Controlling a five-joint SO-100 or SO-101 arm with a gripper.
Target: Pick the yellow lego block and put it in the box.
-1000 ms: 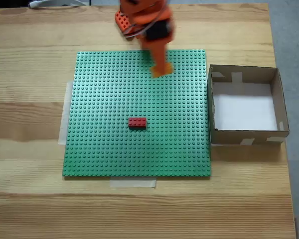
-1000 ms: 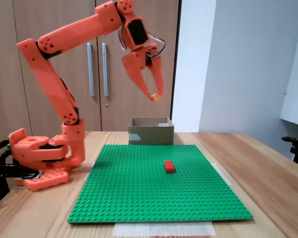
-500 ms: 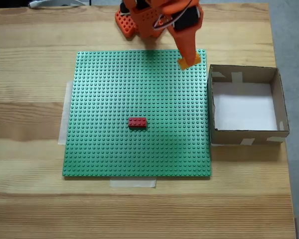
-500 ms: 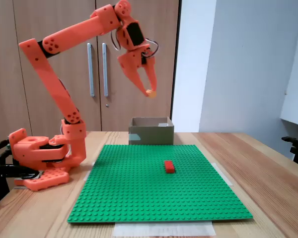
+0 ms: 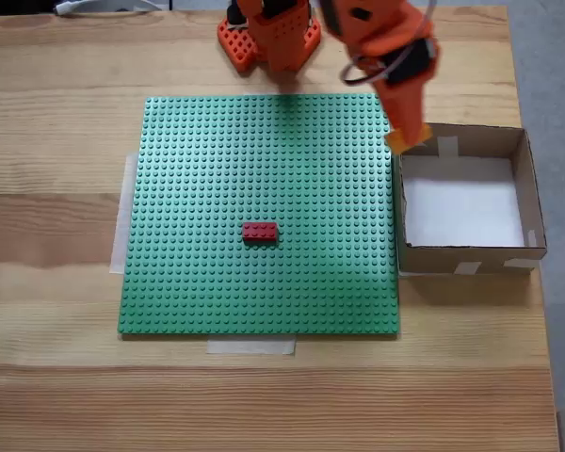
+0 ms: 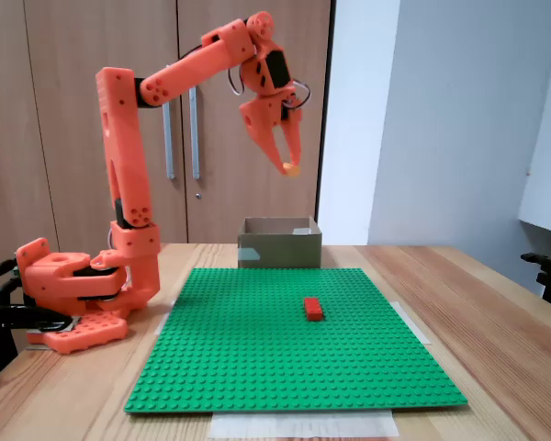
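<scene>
The yellow lego block point(image 5: 407, 138) point(image 6: 291, 168) is pinched at the tips of my orange gripper point(image 5: 406, 137) point(image 6: 289, 166), which is shut on it high above the table. From above, the block hangs over the back left corner of the box point(image 5: 461, 256), right at its wall. From the side, it hangs well above the box point(image 6: 277, 250), which stands behind the green baseplate point(image 5: 198, 273) point(image 6: 257, 367).
A red brick point(image 5: 259, 231) point(image 6: 312, 309) sits on the baseplate near its middle. The arm's orange base point(image 5: 240, 42) point(image 6: 69, 289) stands at the table's back edge. Bare wooden table point(image 5: 56, 377) surrounds the taped-down plate. Cabinet doors point(image 6: 73, 184) rise behind the arm.
The arm has swung from over the plate's back edge toward the box, carrying the yellow block to above the box's corner. The red brick has stayed put.
</scene>
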